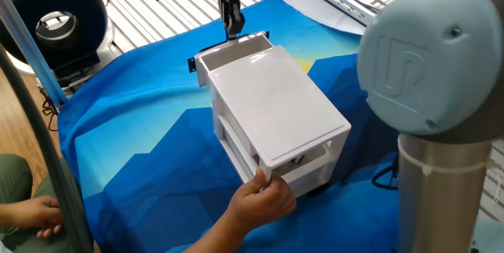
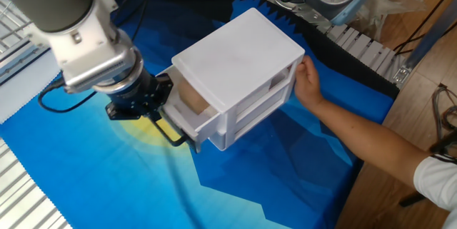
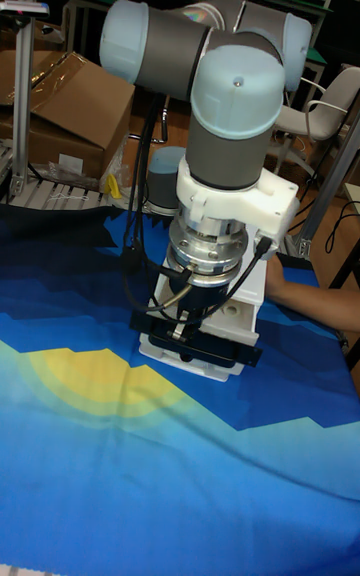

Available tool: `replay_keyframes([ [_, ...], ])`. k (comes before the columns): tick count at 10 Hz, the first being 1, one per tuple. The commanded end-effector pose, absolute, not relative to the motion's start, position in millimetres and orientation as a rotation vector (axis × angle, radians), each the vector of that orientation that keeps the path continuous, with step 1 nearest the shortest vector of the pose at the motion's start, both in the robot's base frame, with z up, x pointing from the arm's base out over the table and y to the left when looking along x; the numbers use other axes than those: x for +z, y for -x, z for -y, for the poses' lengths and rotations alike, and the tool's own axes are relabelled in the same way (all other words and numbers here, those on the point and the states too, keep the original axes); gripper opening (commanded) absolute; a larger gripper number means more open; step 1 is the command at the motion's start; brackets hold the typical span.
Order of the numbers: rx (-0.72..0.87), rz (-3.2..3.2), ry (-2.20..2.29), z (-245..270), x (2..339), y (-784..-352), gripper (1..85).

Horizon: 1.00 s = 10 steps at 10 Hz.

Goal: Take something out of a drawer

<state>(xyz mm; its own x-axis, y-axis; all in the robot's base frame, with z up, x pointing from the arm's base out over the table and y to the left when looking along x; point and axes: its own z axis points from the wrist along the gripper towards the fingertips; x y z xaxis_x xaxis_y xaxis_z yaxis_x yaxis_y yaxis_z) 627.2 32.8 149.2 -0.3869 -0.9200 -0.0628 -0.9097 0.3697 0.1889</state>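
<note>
The drawer [image 2: 187,118] stands pulled out of the white cabinet [image 2: 239,65], with the tan cube [image 2: 191,99] inside it. The gripper [image 1: 233,23] hangs over the drawer at the cabinet's 12 o'clock; its grasp cannot be told. A hand [image 1: 266,198] steadies the cabinet at 6 o'clock

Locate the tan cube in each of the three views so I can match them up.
One fixed view: not visible, hidden inside the drawer behind the cabinet top.
The other fixed view: in the open top drawer, left of centre, tan cube.
Tall fixed view: not visible; the arm blocks it.
Shared landmark: the white cabinet.
</note>
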Motion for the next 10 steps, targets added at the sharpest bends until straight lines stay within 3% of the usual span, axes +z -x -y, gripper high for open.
replay_keyframes([
  [1,-0.317,2.544,-1.763,-35.2,143.2,-649.7,1.3],
  [5,-0.306,2.48,-1.804,-25.7,163.3,-674.3,1.3],
  [10,-0.287,2.481,-1.867,-27.6,160.3,-695.5,1.3],
])
